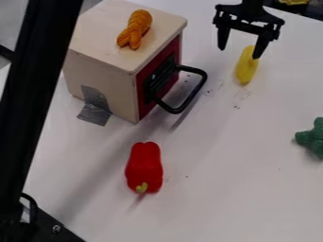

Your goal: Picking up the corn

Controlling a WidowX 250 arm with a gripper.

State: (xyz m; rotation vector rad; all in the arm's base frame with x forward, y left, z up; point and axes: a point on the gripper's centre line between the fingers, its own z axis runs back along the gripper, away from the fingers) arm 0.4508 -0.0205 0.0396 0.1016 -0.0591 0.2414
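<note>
A yellow toy corn lies on a pale tabletop in the upper right of the frame. It is slender, and its long axis runs nearly up and down the frame, with a slight lean: the upper end sits a little to the right, and the narrower, darker-tipped lower end points toward the bottom of the frame, slightly left.

A black two-finger gripper hangs from the top edge over the corn's upper end. Its fingers are spread wide apart and hold nothing between them; the one on the right side of the frame overlaps the corn's upper end, though whether they touch cannot be told.

At upper left stands a pale wooden box with a red front and a black loop handle that juts to the right. An orange, knotted-looking object rests on top, and gray tape runs from the box's side onto the tabletop. A red bell pepper lies below center, its yellow-green stem toward the bottom. A lumpy green object is cut off by the right edge.
</note>
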